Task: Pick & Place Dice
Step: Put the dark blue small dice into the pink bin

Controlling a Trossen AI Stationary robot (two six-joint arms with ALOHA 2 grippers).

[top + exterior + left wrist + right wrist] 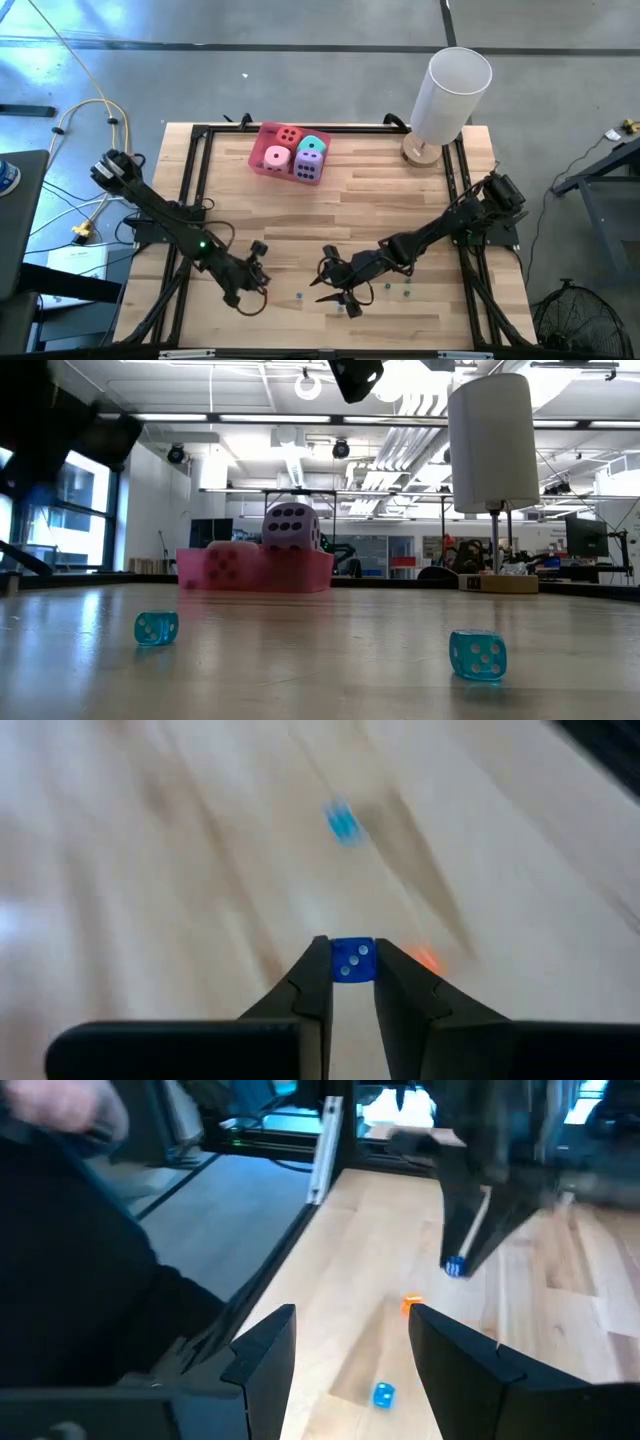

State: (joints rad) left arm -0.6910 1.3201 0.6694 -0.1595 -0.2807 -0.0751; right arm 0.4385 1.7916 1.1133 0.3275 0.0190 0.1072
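Note:
My left gripper (pixel 352 982) is shut on a tiny blue die (pixel 352 960) with white pips. It stands over the near part of the table (pixel 256 272), and the right wrist view shows it pointing down (pixel 456 1258). My right gripper (pixel 350 1342) is open and touches nothing. It hovers well above the near middle (pixel 336 292), facing the left gripper. Several tiny dice lie on the wood, among them an orange die (pixel 411 1304), a blue die (pixel 383 1396) and two teal dice (pixel 156 627) (pixel 477 654). The red, pink, teal and purple soft dice sit in the pink tray (pixel 262 160). My left gripper pinches the tiny blue die by two opposite faces (pixel 337 960), at the very tips of its two fingers. The fingers come from above, pointing down. The die (pixel 455 1266) appears lifted clear of the wood, with one pipped face toward the wrist camera.
A tall white cylinder on a round wooden base (pixel 450 92) stands at the far right of the table. A black frame (pixel 200 170) runs along the table's edges. Bare wood lies between the tray and the grippers.

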